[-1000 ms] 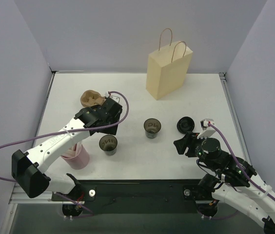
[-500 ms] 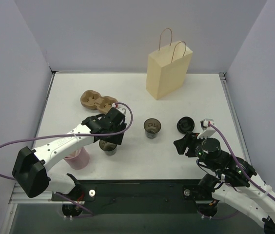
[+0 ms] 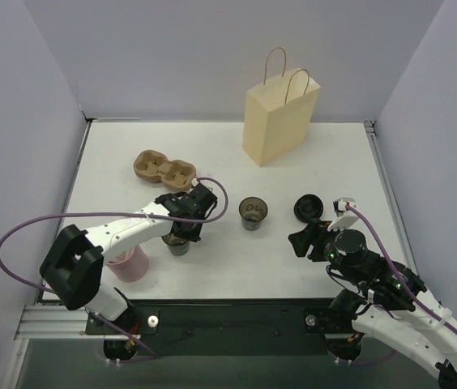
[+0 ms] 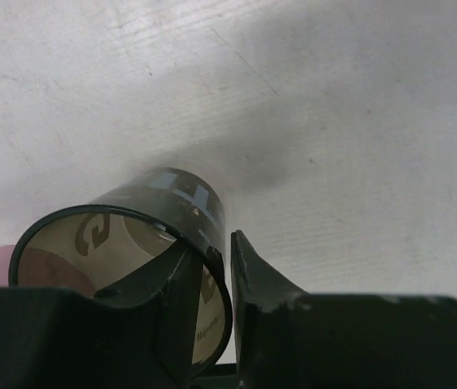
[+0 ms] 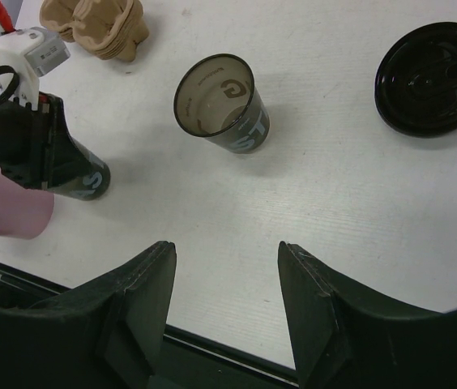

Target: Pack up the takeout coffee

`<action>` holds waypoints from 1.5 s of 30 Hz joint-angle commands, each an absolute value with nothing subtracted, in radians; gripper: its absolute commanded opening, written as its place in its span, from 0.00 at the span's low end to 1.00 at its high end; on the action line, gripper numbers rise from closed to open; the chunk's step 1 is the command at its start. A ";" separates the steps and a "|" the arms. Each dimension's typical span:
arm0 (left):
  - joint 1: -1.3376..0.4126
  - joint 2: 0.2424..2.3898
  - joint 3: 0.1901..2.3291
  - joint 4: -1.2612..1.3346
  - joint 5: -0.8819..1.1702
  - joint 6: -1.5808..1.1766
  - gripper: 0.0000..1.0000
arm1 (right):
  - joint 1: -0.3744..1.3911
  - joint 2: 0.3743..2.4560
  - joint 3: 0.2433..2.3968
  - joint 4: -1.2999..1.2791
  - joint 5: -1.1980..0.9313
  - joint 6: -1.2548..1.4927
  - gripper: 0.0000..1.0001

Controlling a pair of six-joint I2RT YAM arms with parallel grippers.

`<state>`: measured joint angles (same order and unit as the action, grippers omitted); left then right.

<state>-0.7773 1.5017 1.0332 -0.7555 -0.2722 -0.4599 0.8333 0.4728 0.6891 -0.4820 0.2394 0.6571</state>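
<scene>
Two small black cups stand open, without lids. One cup (image 3: 177, 245) is under my left gripper (image 3: 186, 230). In the left wrist view one finger is inside this cup (image 4: 172, 190) and the other outside, and the gripper (image 4: 216, 243) pinches its rim wall. It also shows in the right wrist view (image 5: 89, 182). The second cup (image 3: 253, 212) stands mid-table (image 5: 220, 105). A round dark lid (image 3: 309, 207) lies flat to its right (image 5: 435, 77). The tan paper bag (image 3: 279, 117) stands upright at the back. My right gripper (image 3: 303, 239) is open and empty (image 5: 227, 247), near the lid.
A brown pulp two-well tray (image 3: 164, 168) lies at the back left (image 5: 95, 24). A pink cup (image 3: 127, 263) stands by the front edge, left of the gripped cup (image 5: 6, 211). Grey walls close off the left, back and right sides.
My left gripper has swung from over the pulp tray toward the front and come down onto the near black cup, closing on its rim. The right arm has not moved.
</scene>
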 commanded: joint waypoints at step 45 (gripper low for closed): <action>-0.480 1.220 1.295 -0.562 0.208 -0.221 0.93 | 0.663 0.819 0.925 -0.482 0.391 0.486 0.55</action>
